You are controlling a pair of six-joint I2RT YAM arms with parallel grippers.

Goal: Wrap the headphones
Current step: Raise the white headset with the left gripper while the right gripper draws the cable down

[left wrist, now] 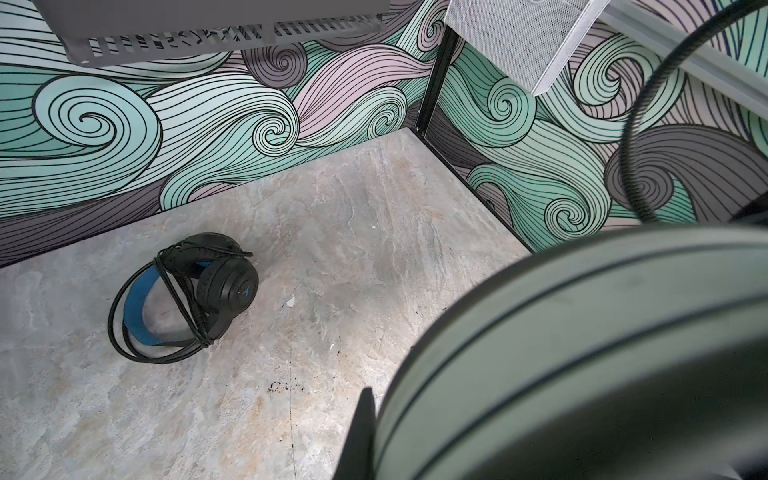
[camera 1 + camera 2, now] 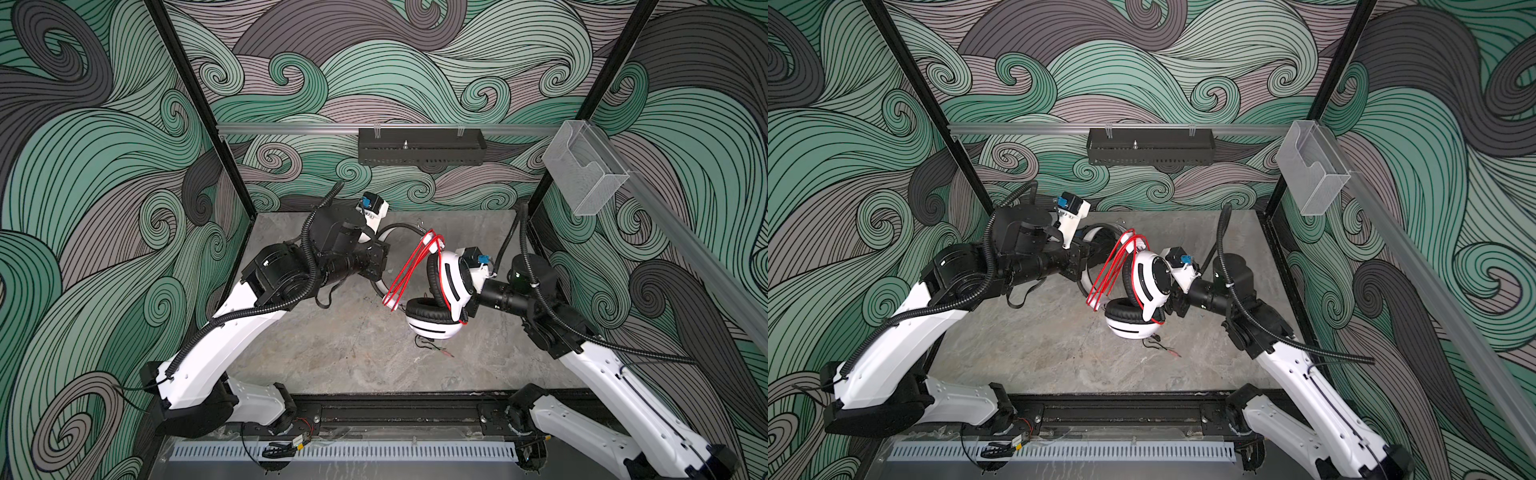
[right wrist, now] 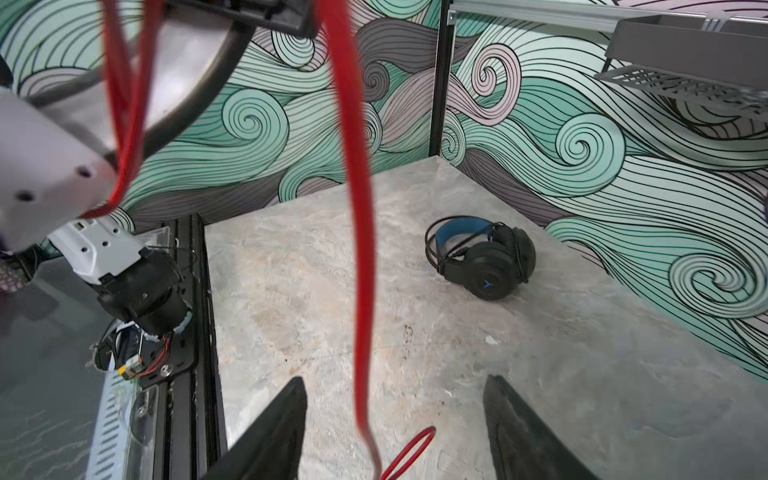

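Mid-wrap on the white headset (image 2: 432, 329): left gripper (image 2: 381, 266) has its jaws clamped on the headband (image 1: 582, 324), right gripper (image 3: 395, 380) jaws wide open, empty. Next it probably needs to grab the dangling red cord (image 3: 361, 249).

TEXT: none legible | NUMBERS: none legible | SIGN: small blue arrow-like emblem (image 3: 487, 284) on black headphones (image 3: 478, 257) | BRAND: name cannot be read

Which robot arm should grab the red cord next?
Probably right. The right gripper is open, with the red cord hanging between its fingers. The left gripper is shut on the white headphones.
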